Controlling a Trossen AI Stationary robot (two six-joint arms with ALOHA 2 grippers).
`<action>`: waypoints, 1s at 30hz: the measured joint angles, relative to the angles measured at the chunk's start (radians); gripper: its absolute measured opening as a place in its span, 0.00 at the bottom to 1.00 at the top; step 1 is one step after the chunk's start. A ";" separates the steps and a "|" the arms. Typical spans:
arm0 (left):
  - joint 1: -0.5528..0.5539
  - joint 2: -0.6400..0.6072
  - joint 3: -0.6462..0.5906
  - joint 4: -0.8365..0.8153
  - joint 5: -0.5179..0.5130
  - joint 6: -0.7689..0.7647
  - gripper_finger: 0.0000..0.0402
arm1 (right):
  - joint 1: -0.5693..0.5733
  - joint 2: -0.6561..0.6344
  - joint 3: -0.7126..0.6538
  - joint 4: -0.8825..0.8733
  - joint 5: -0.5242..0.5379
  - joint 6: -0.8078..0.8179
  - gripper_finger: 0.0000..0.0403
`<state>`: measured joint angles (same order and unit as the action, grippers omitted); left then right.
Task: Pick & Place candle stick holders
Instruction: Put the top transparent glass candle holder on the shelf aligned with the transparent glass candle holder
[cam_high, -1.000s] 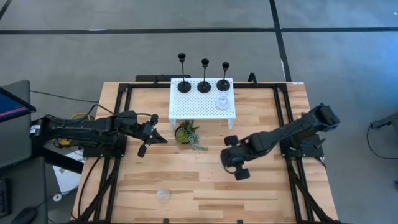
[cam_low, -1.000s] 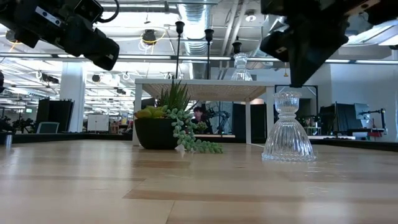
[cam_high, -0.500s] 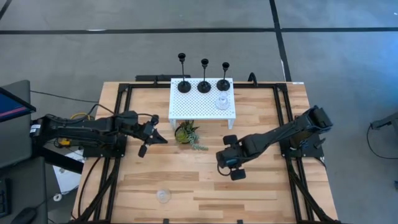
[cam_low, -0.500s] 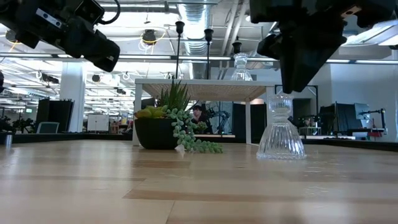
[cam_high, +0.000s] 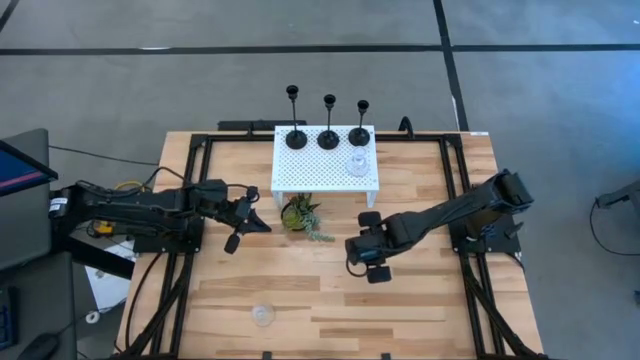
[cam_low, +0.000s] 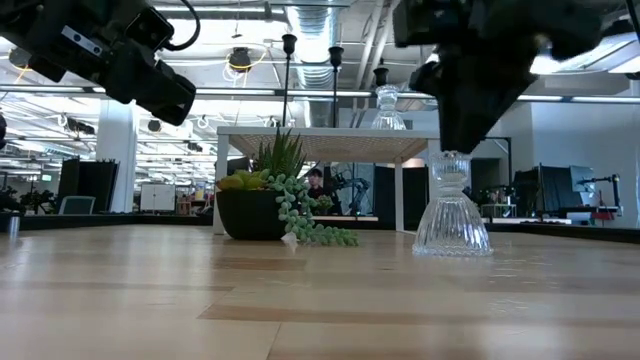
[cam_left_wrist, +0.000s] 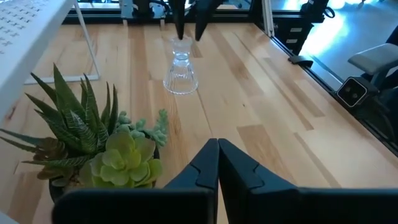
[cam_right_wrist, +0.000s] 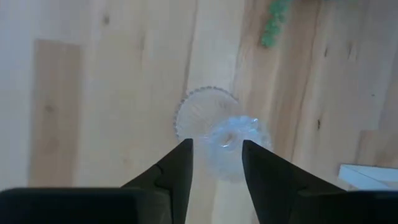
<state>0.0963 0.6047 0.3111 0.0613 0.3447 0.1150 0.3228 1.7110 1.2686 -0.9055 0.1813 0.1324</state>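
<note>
- Right hand: poised above the counter just in front of the white perforated stand, pointing straight down. Fingers part-open, a narrow gap between them, gripping nothing; in the right wrist view the two dark fingers frame the glass beneath without touching it.
- Clear glass holder: stands upright on the counter directly under the right hand. Flared ribbed base, narrow neck, small top cup. Long axis vertical, in line with the hand's approach. In the low view the fingertips sit just above its top cup; the left wrist view shows one over the cup and one off to its right.
- Deciding relation: the holder lies straight below the right hand, neck still below the fingertips. Judged, a grasp would call for a short descent and a squeeze on the neck or cup. The holder appears slightly off centre towards one finger in the right wrist view, so a nudge that tips it is the risk.
- Left hand: waits over the counter's left side, beside the potted plant, fingers pressed together, empty. It is well apart from the glass holder; the right arm is plainly the nearer.
- Black holders: three, upright in a row along the rear of the stand.
- Second glass holder: upright on the stand, towards its right front.
- Third glass holder: near the counter's front edge, left of centre, far from both hands.
</note>
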 joint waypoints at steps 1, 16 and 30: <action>0.000 -0.001 0.000 0.000 0.000 0.000 0.02 | -0.001 0.010 0.000 0.002 -0.002 0.000 0.31; 0.000 -0.001 0.000 0.000 0.000 0.000 0.02 | 0.002 0.045 0.001 -0.014 -0.016 0.033 0.06; 0.000 -0.001 0.000 0.000 0.000 0.000 0.02 | -0.001 -0.013 0.215 -0.195 -0.027 -0.035 0.03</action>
<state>0.0964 0.6041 0.3111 0.0616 0.3447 0.1150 0.3218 1.6977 1.4839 -1.1004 0.1543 0.0975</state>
